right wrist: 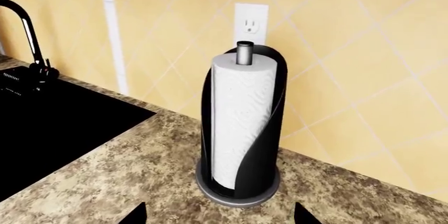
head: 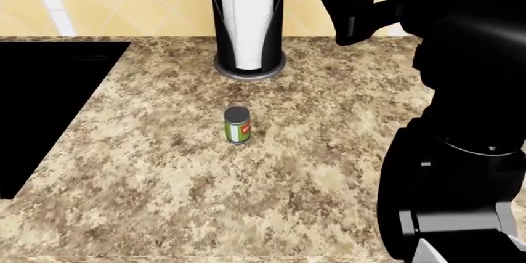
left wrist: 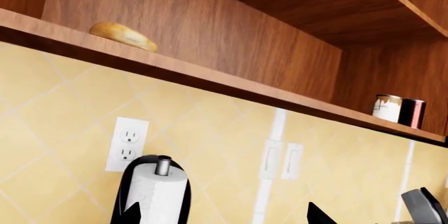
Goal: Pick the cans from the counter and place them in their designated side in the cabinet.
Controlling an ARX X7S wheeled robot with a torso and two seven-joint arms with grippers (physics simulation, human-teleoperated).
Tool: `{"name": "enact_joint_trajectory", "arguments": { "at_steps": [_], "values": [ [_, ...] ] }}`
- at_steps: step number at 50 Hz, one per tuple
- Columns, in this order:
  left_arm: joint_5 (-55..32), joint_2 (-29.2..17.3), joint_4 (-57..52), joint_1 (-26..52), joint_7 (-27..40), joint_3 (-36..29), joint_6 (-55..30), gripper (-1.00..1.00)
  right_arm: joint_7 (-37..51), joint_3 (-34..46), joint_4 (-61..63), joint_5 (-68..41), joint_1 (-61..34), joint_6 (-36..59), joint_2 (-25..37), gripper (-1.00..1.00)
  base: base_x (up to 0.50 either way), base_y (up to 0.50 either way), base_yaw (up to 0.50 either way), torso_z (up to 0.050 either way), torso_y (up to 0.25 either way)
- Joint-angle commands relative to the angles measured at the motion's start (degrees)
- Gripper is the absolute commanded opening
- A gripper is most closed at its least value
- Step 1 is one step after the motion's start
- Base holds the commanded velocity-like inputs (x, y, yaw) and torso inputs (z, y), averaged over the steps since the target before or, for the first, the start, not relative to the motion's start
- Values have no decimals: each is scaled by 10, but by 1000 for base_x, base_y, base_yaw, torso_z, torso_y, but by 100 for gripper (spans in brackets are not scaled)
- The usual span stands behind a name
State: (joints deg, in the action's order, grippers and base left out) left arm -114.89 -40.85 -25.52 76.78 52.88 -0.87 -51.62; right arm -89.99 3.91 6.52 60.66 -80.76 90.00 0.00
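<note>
White can [left wrist: 387, 107] is already sitting in the cabinet [left wrist: 210, 30]; green can [head: 238, 125] is waiting on the counter [head: 164, 177]. Both grippers gaping empty; next, lowering one over it.

The right arm [head: 460, 152] rises bent at the head view's right edge. Both wrist views show only dark fingertips [right wrist: 136, 214] spread apart, holding nothing: right gripper [right wrist: 217, 216], left gripper [left wrist: 224, 216].

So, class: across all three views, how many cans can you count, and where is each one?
3. A green can stands on the counter before the paper towel holder; a white can and a dark red can stand together on the cabinet shelf. Others may be hidden.
</note>
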Motion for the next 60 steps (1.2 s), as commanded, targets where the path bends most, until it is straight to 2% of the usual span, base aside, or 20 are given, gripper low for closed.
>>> {"name": "enact_joint_trajectory", "arguments": {
  "at_steps": [1,9,18,25,32,40,46,52,60],
  "values": [
    [3,0,0,-2,-3,-2,2,100,0,0,-5,0,-5,0,0,100,195,0,0,0,0],
    [0,-1,1,3,-2,-5,4,100,0,6,-32,-18,-16,0,0,100,76,0,0,0,0],
    [-2,-1,-1,7,0,-7,7,100,0,48,-94,-120,-60,0,6,100,0,0,0,0,0],
    [-8,1,-3,12,4,-13,10,100,1,101,-83,-218,-54,0,34,100,0,0,0,0,0],
    [-11,-3,-6,8,7,-12,12,100,23,92,-146,-288,-59,-55,31,100,0,0,0,0,0],
    [3,2,-8,-10,-3,-11,14,100,18,112,-159,-347,-58,-64,52,100,0,0,0,0,0],
    [7,4,-8,-18,-6,-11,17,100,56,83,-244,-381,-70,-138,30,100,0,0,0,0,0],
    [13,2,-8,-26,-11,-8,19,100,131,43,-385,-440,-102,-258,2,100,0,0,0,0,0],
    [21,-3,-11,-42,-18,1,22,100,217,92,-542,-575,-139,-386,2,100,0,0,0,0,0]
  ]
}}
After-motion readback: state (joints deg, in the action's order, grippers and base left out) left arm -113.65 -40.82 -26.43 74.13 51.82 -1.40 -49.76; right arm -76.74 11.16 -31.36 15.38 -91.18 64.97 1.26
